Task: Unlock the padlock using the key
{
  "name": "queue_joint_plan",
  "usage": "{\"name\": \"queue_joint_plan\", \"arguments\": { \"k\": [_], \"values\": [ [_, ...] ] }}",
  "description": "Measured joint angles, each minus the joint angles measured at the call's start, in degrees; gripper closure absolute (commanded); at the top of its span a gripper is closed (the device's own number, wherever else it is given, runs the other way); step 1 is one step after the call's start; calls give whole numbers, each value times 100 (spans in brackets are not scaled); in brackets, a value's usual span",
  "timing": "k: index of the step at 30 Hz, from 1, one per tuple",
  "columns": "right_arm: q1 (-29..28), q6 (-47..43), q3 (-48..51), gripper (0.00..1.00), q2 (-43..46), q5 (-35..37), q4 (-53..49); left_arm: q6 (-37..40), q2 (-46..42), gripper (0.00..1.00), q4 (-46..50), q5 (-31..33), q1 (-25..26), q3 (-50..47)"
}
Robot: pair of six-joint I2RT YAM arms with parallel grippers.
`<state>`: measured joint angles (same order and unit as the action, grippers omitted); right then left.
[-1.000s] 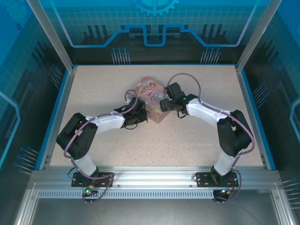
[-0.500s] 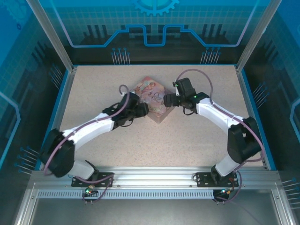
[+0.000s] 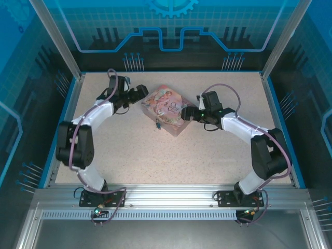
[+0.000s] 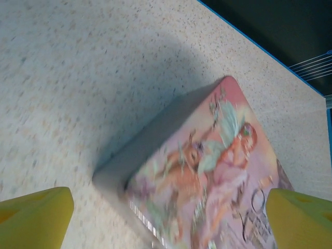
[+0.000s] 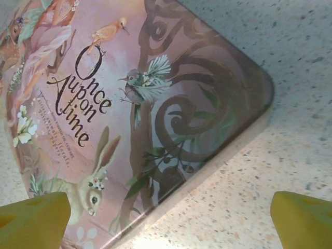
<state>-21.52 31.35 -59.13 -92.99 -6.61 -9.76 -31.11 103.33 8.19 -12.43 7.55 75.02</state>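
The padlock [image 3: 157, 123] is a tiny teal speck at the front-left side of the pink tin [image 3: 167, 110]; I cannot tell the key apart from it. My left gripper [image 3: 142, 94] is open at the tin's back-left corner, holding nothing. In the left wrist view its yellow fingertips [image 4: 34, 218] stand wide apart over the blurred tin [image 4: 207, 171]. My right gripper [image 3: 187, 115] is open at the tin's right corner. In the right wrist view its fingertips [image 5: 33, 220] straddle the tin's edge [image 5: 155, 129], also with nothing between them.
The speckled table [image 3: 129, 150] has a blue rim and metal frame posts at the sides. Free surface lies in front of the tin and to both sides. The arm bases sit at the near edge.
My left arm swung from the tin's front-left side to its back-left corner and opened its jaws. The padlock now shows uncovered. My right gripper drew back slightly to the right.
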Motion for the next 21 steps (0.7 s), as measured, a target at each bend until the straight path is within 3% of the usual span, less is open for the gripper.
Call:
{"name": "queue_joint_plan", "arguments": {
  "k": [6,10,15,21],
  "values": [
    [22,197,-173,0,-468,-179,33,282,1137,5,52,-337,11,1119],
    [22,229,-463,0,-763,-280,17,391,1443,11,101,-588,33,1276],
    [57,111,-944,3,-1040,-452,-90,566,1316,14,-101,-970,170,933],
    [262,-243,-1506,3,-1447,-588,-197,590,461,16,-162,-1014,286,-181]
  ]
}}
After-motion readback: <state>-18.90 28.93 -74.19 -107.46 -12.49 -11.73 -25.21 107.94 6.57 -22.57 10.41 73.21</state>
